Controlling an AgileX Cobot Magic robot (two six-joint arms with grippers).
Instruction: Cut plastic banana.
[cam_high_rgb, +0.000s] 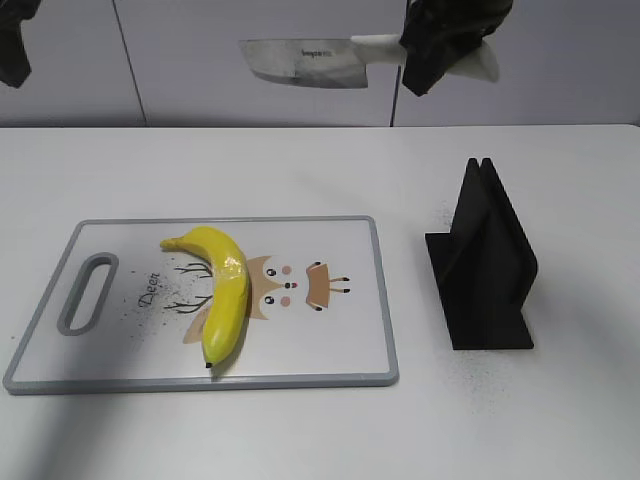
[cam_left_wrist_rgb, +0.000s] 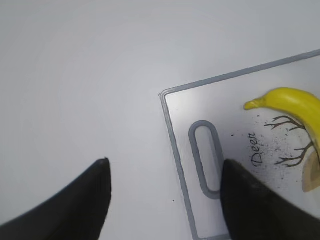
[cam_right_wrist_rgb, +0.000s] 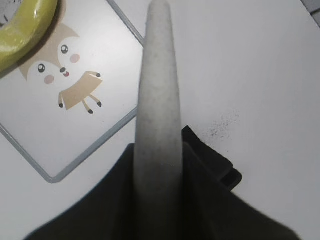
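The plastic banana (cam_high_rgb: 220, 290) lies glossy and yellow on the cutting board (cam_high_rgb: 120, 372), left of its printed deer; it also shows in the left wrist view (cam_left_wrist_rgb: 295, 102) and the right wrist view (cam_right_wrist_rgb: 25, 25). My right gripper (cam_high_rgb: 432, 55) is shut on the white handle of a knife (cam_high_rgb: 305, 62) and holds it high above the table, blade pointing left. The handle runs down the middle of the right wrist view (cam_right_wrist_rgb: 157, 100). My left gripper (cam_left_wrist_rgb: 165, 172) is open and empty, high over the board's handle-slot end (cam_left_wrist_rgb: 205, 155); in the exterior view only its edge (cam_high_rgb: 12, 45) shows.
A black knife stand (cam_high_rgb: 485, 260) sits on the white table right of the board; it also shows in the right wrist view (cam_right_wrist_rgb: 220, 165). A grey-white wall runs behind the table.
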